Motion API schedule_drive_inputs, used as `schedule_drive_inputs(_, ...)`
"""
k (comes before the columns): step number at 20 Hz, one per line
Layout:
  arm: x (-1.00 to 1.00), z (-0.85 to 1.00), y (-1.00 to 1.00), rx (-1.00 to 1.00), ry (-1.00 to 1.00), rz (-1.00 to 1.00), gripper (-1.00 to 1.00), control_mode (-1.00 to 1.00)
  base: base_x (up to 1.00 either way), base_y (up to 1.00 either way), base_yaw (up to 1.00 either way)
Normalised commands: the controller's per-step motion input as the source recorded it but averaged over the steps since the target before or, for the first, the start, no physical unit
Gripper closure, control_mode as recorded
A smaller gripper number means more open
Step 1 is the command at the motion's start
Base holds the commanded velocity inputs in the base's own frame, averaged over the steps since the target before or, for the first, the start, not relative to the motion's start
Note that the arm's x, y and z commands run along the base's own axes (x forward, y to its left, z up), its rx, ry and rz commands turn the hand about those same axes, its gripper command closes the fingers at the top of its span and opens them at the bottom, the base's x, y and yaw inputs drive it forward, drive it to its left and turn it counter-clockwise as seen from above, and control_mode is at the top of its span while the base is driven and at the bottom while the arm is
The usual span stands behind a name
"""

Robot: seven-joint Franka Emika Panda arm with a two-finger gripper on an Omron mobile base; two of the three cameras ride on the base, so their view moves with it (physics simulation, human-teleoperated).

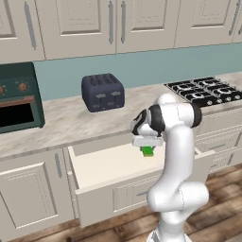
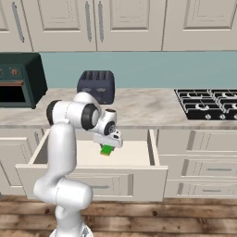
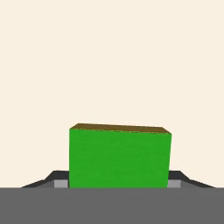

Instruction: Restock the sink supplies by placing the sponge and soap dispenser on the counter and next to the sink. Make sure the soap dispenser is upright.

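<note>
The bright-green sponge point(image 1: 148, 151) point(image 2: 107, 150) hangs just above the pale floor of an open drawer point(image 1: 111, 190) point(image 2: 97, 176). My gripper point(image 1: 147, 145) point(image 2: 109, 145) points down and is shut on it. In the hand view the sponge point(image 3: 119, 156) has its green side up. Both dark fingertips point(image 3: 59, 183) press against its sides at the bottom. The soap dispenser, the sink and its counter are out of view.
A dark blue toaster point(image 1: 103, 92) point(image 2: 96, 85) stands on a marbled top with teal backsplash. A dark green oven point(image 1: 16, 101) sits at the left and a black gas stovetop point(image 1: 205, 90) point(image 2: 210, 104) at the right. Cabinets hang overhead.
</note>
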Motion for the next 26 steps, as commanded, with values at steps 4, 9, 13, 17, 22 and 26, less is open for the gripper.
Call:
schedule_drive_inputs(4,-0.6,0.76,-0.14,0.02,-0.02,-0.07,1.0,-1.0,0.0,0.0,0.0)
schedule_drive_inputs(9,-0.32,0.99,-0.03,0.0,-0.04,-0.08,1.0,-1.0,0.0,0.0,0.0)
schedule_drive_inputs(13,-0.27,1.0,-0.05,0.0,-0.02,-0.07,1.0,-1.0,0.0,0.0,0.0)
schedule_drive_inputs(17,-0.34,0.94,-0.05,0.0,-0.02,-0.08,1.0,-1.0,0.0,0.0,0.0)
schedule_drive_inputs(22,-0.44,0.58,-0.03,0.0,0.0,-0.15,1.0,-1.0,0.0,0.0,0.0)
schedule_drive_inputs(26,-0.16,0.21,0.0,0.0,0.02,-0.16,1.0,-1.0,0.0,0.0,0.0)
